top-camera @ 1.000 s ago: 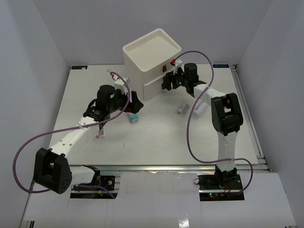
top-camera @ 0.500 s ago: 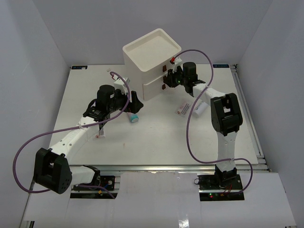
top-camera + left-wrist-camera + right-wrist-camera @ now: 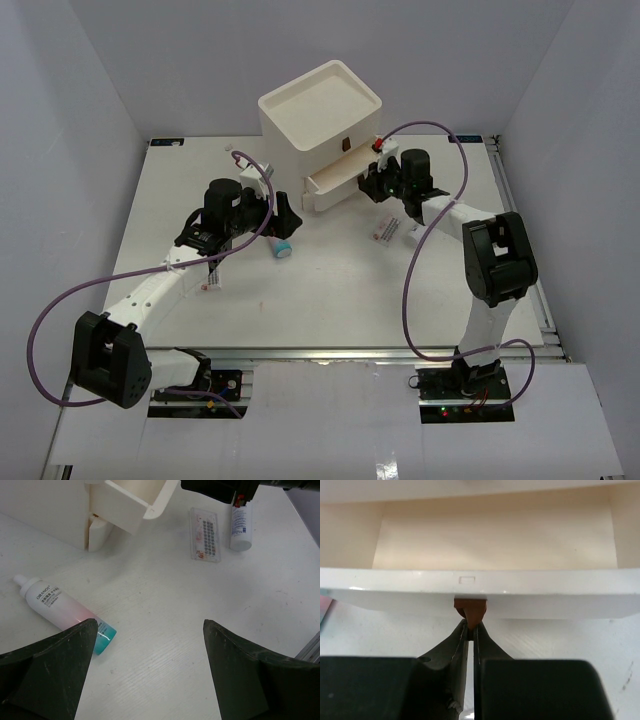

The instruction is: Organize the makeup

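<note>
On the bench (image 3: 330,300), top view: right jaws are holding the box's (image 3: 320,105) drawer (image 3: 335,185) out, prob. for loading makeup. Left wrist view: left jaws are hanging wide open, empty, beside the pink tube (image 3: 62,614), lying flat, long axis diag., teal end toward them. Right wrist view: jaws are pinching the drawer's red handle (image 3: 470,609).

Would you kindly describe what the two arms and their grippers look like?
The left arm and right arm have white links and black joint housings. A purple cable loops along each. The jaws are dark, tapered wedges.
</note>
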You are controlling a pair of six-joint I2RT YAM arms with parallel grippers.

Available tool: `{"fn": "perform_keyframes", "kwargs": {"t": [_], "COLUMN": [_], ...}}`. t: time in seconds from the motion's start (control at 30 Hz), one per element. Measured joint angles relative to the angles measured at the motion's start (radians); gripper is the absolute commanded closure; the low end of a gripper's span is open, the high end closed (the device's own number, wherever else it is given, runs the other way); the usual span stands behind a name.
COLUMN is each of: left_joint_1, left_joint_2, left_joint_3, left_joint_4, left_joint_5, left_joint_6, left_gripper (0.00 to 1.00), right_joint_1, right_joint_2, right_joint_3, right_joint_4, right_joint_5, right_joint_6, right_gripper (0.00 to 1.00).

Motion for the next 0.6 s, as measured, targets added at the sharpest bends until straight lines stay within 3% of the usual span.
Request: {"fn": "perform_keyframes", "kwargs": {"t": [0.27, 0.3, 0.37, 0.43, 0.6], "left_joint_1": [0.000, 0.000, 0.000, 0.000, 0.000], "left_joint_2": [0.000, 0.000, -0.001, -0.001, -0.001], "left_joint_3": [0.000, 0.000, 0.000, 0.000, 0.000], "left_joint_4": [0.000, 0.000, 0.000, 0.000, 0.000], "left_joint_5": [0.015, 0.017, 0.019, 0.020, 0.020], "left_joint_6": [-0.001, -0.002, -0.004, -0.005, -0.008], "left_gripper": [0.02, 0.02, 0.02, 0.02, 0.02], "right_joint_1": [-0.037, -0.041, -0.046, -0.048, -0.053], "right_joint_2": [-0.179, -0.189, -0.205, -0.214, -0.223], "right_joint_3": [-0.214, -0.223, -0.232, -0.234, -0.213], "right_joint_4": [-0.002, -0.004, -0.012, -0.024, -0.106], "right_joint_5": [-0.003, -0.005, -0.011, -0.020, -0.054], "right_joint_6": [-0.032, -0.037, -0.044, -0.051, -0.093], "right_gripper": [0.92, 0.88, 0.63, 0.46, 0.37]}}
